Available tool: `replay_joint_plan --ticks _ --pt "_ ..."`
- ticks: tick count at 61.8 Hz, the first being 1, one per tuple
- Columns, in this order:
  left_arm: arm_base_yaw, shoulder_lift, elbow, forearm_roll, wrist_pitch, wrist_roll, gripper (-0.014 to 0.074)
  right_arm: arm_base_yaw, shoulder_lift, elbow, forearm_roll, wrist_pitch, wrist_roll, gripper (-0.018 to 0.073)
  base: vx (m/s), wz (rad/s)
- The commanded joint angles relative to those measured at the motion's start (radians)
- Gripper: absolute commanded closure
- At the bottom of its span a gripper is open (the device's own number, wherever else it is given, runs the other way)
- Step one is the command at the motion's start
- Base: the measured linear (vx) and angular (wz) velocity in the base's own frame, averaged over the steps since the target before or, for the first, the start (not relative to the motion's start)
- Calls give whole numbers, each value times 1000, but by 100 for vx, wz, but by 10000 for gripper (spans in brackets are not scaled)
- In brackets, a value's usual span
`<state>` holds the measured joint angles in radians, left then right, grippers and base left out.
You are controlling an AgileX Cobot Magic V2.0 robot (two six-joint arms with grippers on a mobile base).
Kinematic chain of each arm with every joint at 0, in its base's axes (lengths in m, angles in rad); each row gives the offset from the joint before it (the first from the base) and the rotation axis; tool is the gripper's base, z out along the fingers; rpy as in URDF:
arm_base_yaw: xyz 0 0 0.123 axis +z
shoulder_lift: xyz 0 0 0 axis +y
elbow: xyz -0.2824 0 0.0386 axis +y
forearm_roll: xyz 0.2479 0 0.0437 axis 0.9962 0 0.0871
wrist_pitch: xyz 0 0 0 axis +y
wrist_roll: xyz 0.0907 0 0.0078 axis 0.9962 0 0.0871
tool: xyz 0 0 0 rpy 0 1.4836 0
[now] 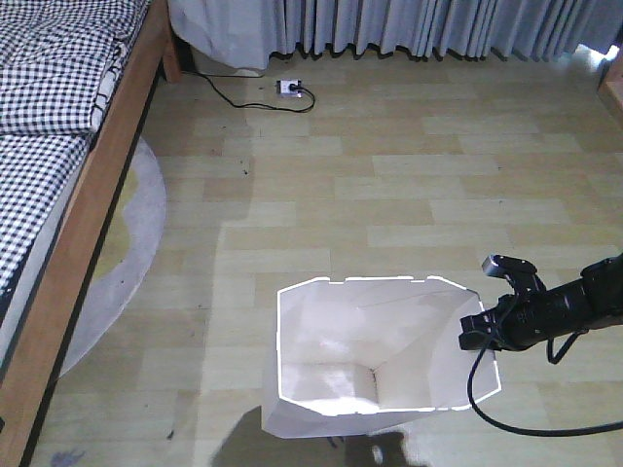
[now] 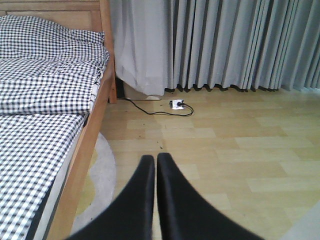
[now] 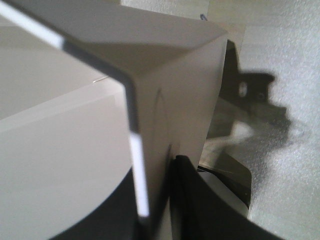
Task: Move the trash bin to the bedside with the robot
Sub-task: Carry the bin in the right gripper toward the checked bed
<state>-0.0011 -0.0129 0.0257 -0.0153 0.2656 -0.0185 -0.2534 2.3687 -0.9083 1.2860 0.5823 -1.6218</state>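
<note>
The white trash bin [image 1: 331, 331] is held up above the wood floor at the bottom centre of the front view, its angular rim facing up. My right gripper [image 1: 479, 331] is shut on the bin's right wall, on a thin black arm with a trailing cable. Up close the right gripper [image 3: 155, 170] has one finger inside and one outside the trash bin [image 3: 75, 125] wall. The bedside, a light wooden bed frame [image 1: 88, 214] with checkered bedding [image 1: 49, 78], runs along the left, well apart from the bin. My left gripper [image 2: 155, 159] is shut on nothing, hanging above the floor near the bed frame [image 2: 90, 135].
A round grey rug [image 1: 127, 253] lies half under the bed. A power strip with a black cable [image 1: 288, 88] sits on the floor by the grey curtains [image 1: 409, 24] at the back. Bare wood floor stretches between the bin and the bed.
</note>
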Motion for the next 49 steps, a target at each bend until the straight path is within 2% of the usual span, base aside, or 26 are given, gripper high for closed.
replay_joint_plan --ticks 1,49 --pt "1 -15 19 -4 -69 -4 602 -2 -71 -10 48 225 4 566 25 -5" --pt "1 -15 19 -4 -69 -4 602 -2 -71 -10 48 225 4 566 26 -3"
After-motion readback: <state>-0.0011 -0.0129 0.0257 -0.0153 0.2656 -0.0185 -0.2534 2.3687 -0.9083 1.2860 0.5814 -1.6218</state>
